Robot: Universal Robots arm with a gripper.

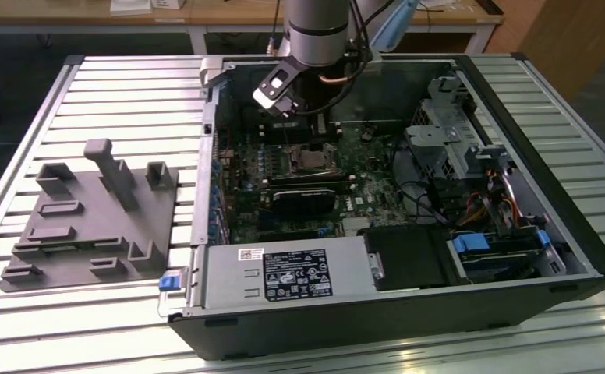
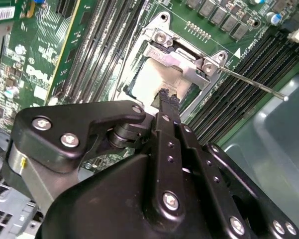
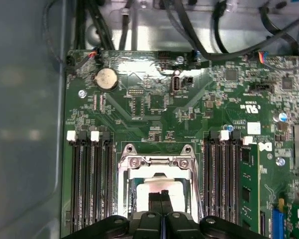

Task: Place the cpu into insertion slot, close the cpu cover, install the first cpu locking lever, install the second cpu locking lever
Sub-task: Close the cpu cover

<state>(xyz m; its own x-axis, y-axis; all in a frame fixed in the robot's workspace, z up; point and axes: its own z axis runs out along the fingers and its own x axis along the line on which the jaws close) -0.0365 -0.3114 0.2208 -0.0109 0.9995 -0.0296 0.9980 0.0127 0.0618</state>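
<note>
Worktop: slatted metal worktop [image 1: 105, 86] in a workshop with wooden benches behind; it carries an open computer case [image 1: 386, 335] lying on its side, so the circuit board [image 3: 139, 99] faces up towards the arm [image 1: 318, 31].
Fingers: the fingers [image 2: 165, 124] are pressed together with nothing visible between them. Shut like this they make one narrow tip, which I judge suits pushing better than gripping.
Finger tips: in both wrist views they hang right over the socket, at or just above the pale top of the cpu [image 2: 147, 79]; whether they touch it cannot be told.
Cpu: seated in the insertion slot [image 1: 310, 160], showing through the window of the frame.
Cpu cover: the cpu cover [image 2: 176, 59] lies over the socket with its window around the chip; whether it sits fully flat cannot be told.
Locking lever: one thin locking lever [image 2: 253, 84] slants free across the memory slots [image 3: 92, 184], not hooked down, so the cover looks unclamped.
Stage: cpu placed and cover down, judging by how things lie; locking lever not yet latched down.
Beside the case: a grey fixture tray [image 1: 74, 234] sits on the exterior view's left, well apart from the work.
</note>
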